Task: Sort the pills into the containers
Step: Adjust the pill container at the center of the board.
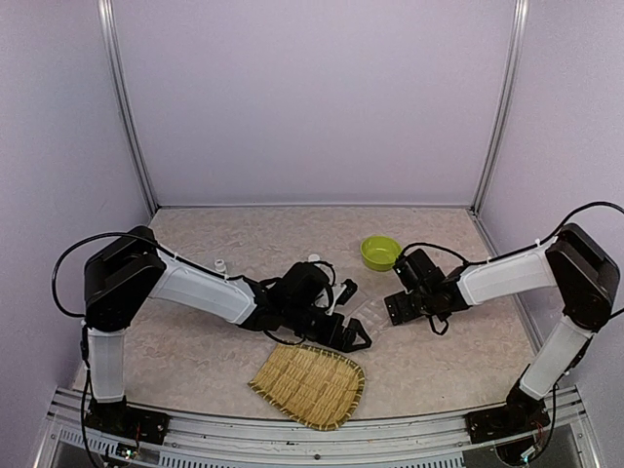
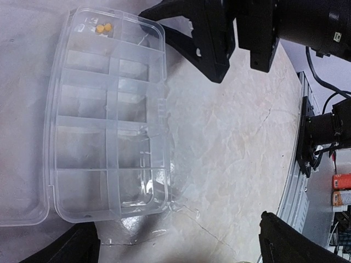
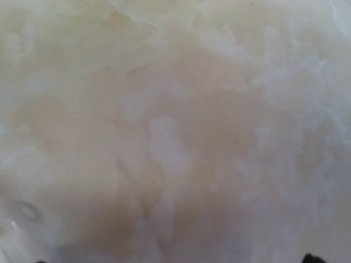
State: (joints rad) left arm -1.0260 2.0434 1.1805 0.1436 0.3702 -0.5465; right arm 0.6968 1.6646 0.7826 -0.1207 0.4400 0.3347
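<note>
The clear organiser box [image 2: 107,120] lies open on the table, its lid folded out to the left. Two small orange pills [image 2: 102,27] sit in its far corner compartment; the other compartments look bare. My left gripper [image 2: 181,249] is open just short of the box's near end, its dark fingertips [image 2: 290,241] wide apart with nothing between them. In the top view the box [image 1: 370,304] shows faintly between my left gripper [image 1: 356,314] and my right gripper [image 1: 395,310]. The right gripper [image 3: 173,260] hangs open, close over blurred table surface.
A lime-green bowl [image 1: 380,253] stands behind the right gripper. A woven bamboo tray [image 1: 310,383] lies near the front edge below the left gripper. A small white object [image 1: 220,264] sits behind the left arm. The right gripper's black body [image 2: 208,38] is beyond the box.
</note>
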